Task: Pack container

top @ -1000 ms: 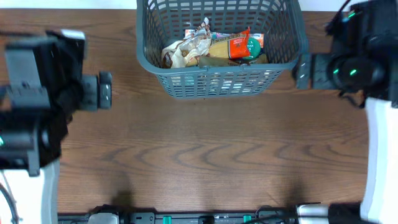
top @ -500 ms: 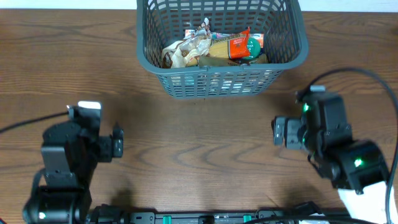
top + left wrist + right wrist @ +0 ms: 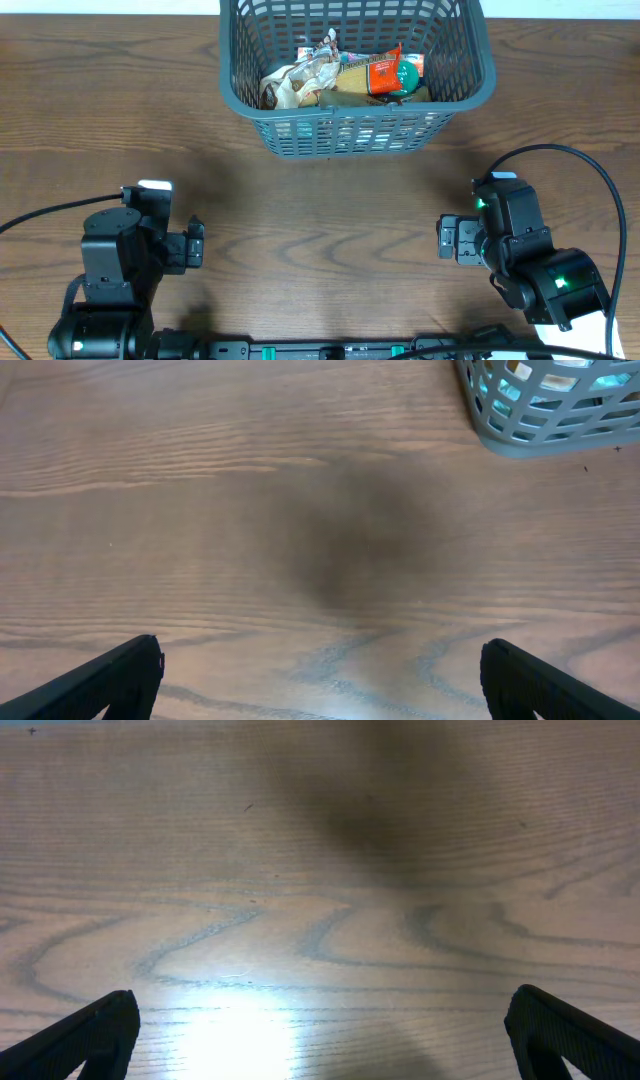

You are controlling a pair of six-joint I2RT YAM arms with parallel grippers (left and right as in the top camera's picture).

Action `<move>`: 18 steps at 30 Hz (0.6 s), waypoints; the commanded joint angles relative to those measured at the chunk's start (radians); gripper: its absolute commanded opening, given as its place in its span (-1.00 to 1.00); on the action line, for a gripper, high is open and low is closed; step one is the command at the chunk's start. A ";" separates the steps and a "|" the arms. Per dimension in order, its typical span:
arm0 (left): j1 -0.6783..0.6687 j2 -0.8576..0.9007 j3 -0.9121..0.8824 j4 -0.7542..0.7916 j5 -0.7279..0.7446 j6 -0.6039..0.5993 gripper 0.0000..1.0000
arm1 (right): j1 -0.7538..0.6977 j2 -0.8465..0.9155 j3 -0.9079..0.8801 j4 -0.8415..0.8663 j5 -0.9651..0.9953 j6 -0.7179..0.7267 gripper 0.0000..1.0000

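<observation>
From overhead, we see the container (image 3: 350, 135) standing upright at the far middle of the bench (image 3: 320, 225), its far side cut off by the picture's edge. Inside it lie food packets (image 3: 345, 78): a crumpled pale wrapper to the left and an orange-red pack with a green patch to the right. Both arms sit low at the near edge, well apart from the container. The left arm (image 3: 120, 265) is at the near left and the right arm (image 3: 525, 260) at the near right, each with its jaws turned inward over bare wood. A black cable (image 3: 590, 170) arches above the right arm. From this height we cannot tell how far either pair of jaws is spread.

In the left wrist view, the left jaws stand wide. Only the two dark fingers (image 3: 110, 680) show, one in each bottom corner, with nothing between them but wood grain and a soft shadow. One rounded corner of the container (image 3: 540, 420) shows at the top right, its lattice slots bright.

In the right wrist view, the right jaws are wide too. The fingers (image 3: 80, 1040) sit at the bottom corners and hold nothing. Below them we see bare bench with a glare patch at lower left and a dark shadow near the top.
</observation>
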 commanded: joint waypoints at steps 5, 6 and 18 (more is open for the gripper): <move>0.004 0.002 0.003 -0.002 0.002 0.013 0.97 | 0.009 -0.006 -0.007 0.000 0.018 0.021 0.98; 0.004 0.002 0.003 -0.002 0.003 0.013 0.97 | 0.009 -0.006 -0.007 0.000 0.018 0.021 0.98; 0.004 0.002 0.003 -0.002 0.003 0.013 0.97 | -0.079 -0.325 -0.167 0.197 0.061 -0.002 0.98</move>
